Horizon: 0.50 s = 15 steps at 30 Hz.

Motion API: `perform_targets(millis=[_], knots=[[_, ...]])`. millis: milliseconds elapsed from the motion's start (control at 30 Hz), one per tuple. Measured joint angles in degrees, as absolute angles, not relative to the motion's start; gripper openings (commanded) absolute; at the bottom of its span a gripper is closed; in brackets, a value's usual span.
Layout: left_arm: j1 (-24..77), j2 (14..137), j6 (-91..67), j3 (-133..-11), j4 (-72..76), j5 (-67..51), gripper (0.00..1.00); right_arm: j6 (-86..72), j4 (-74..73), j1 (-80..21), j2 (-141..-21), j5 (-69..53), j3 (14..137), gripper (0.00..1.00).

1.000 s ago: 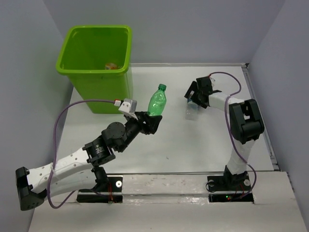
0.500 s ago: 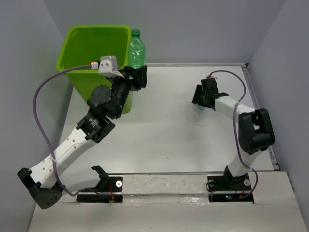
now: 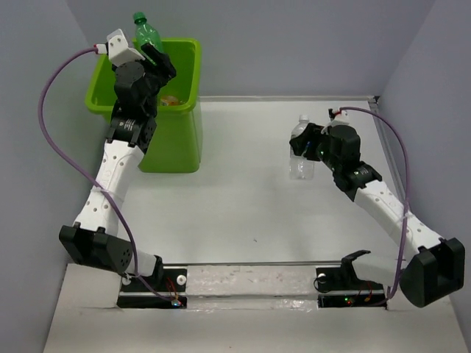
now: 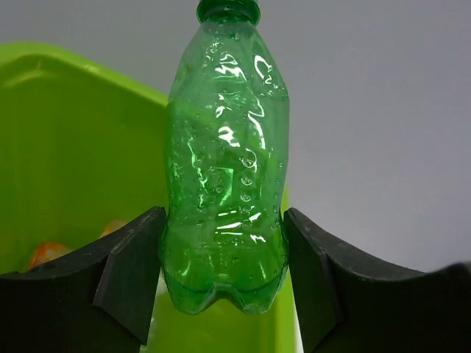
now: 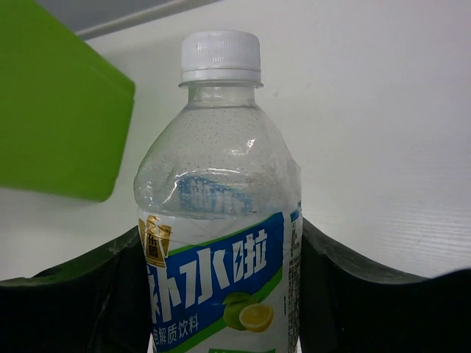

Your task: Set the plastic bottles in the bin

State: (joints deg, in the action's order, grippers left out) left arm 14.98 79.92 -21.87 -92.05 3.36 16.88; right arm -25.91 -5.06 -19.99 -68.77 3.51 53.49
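Overhead view of a white table point(image 3: 243, 206) with two robot arms. The lime-green bin point(image 3: 174, 141) stands at about 10 o'clock on the table. The left arm reaches up tall over it.

The left gripper point(image 3: 154, 60) pinches a green bottle point(image 3: 146, 31) low on its body, with the cap pointing up. In the left wrist view the left gripper point(image 4: 224, 273) has one black pad on each side of the green bottle point(image 4: 225, 184), near its base. The bin's interior shows at 9 o'clock of the bottle and below it. An orange bottle point(image 4: 47, 254) already lies on the bin floor. The bottle seems to hang near one inner wall, not over the middle of the mouth.

At about 2 o'clock on the table, the right gripper point(image 3: 309, 147) is closed around a clear bottle point(image 3: 301, 163) with a white cap. In the right wrist view the right gripper point(image 5: 221, 294) presses against both sides of the blue and green label on the clear bottle point(image 5: 221, 191). Its base has left the table.

The step in hand looks like dropping the green bottle. To do it well, the left arm should likely carry the bottle further toward the centre of the bin's mouth, then spread its jaws fully so the light bottle falls free rather than catching a pad or bouncing off the rim. The right arm is best held back until the left arm is out of the way.
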Motion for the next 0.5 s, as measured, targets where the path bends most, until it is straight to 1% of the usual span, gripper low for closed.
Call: perform_targets(millis=[33, 67, 100, 167, 333, 500], knots=[[13.82, 80.58, -22.61, -91.83, 2.02, 16.43, 0.84, -25.93, -5.06, -20.27, -67.81, 3.11, 53.54, 0.32], [13.13, 80.9, -23.0, -91.66, 0.95, 16.21, 0.92, -25.93, -5.08, -20.84, -66.28, 2.57, 53.76, 0.32], [12.32, 81.34, -23.22, -91.33, -0.58, 15.97, 0.98, -25.91, -5.1, -21.47, -65.06, 2.28, 54.17, 0.32], [11.57, 81.56, -24.21, -90.67, -2.85, 15.38, 0.99, -25.69, -5.69, -23.49, -63.86, 2.61, 56.27, 0.32], [11.53, 79.57, -24.47, -90.32, -5.23, 13.87, 0.99, -23.94, -5.82, -31.97, -65.01, 4.32, 66.43, 0.31], [11.53, 68.4, -24.47, -86.46, -5.8, 10.55, 0.99, -21.87, -4.51, -38.13, -70.11, 5.04, 78.78, 0.3]])
